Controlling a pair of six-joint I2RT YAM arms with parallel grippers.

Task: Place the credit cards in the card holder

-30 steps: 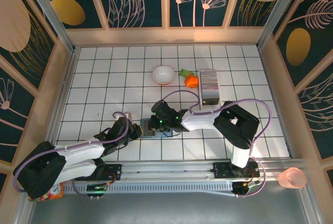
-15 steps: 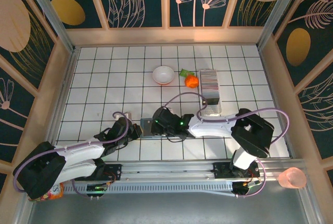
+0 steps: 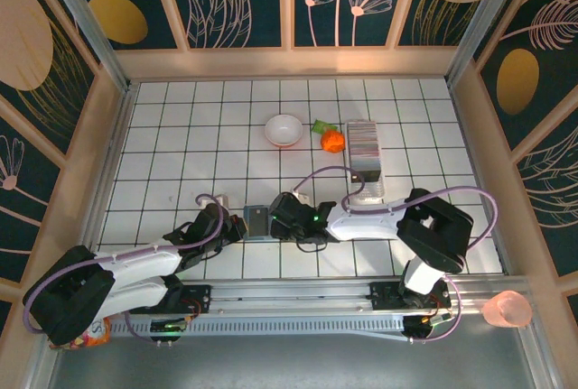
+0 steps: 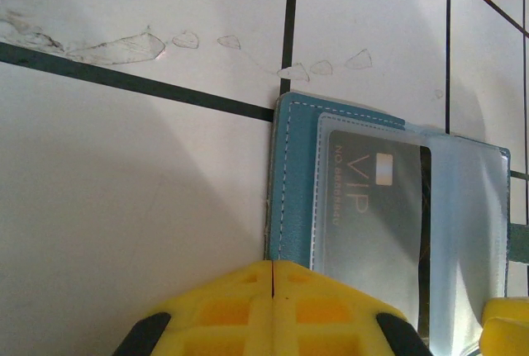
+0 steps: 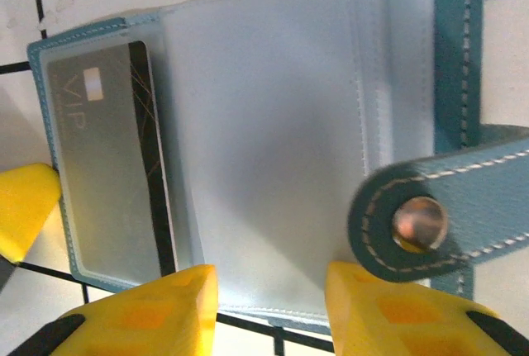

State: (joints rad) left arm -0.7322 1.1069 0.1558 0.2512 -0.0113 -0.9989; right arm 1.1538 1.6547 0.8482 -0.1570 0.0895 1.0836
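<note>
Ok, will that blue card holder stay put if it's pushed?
Probably slides: the card holder lies flat on smooth tile. Its clear sleeves look floppy, likely to buckle. The snap strap seems loose and could flap.

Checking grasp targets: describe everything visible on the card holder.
The card holder is teal-blue and leather-looking, with pale stitching. It lies open and flat on the white tiled table, between the two arms. Inside are frosted clear sleeves; one holds a grey card marked VIP. A strap with a metal snap lies across one side. The left tool, fingers shut, meets one edge; the right tool hangs open over another.
</note>
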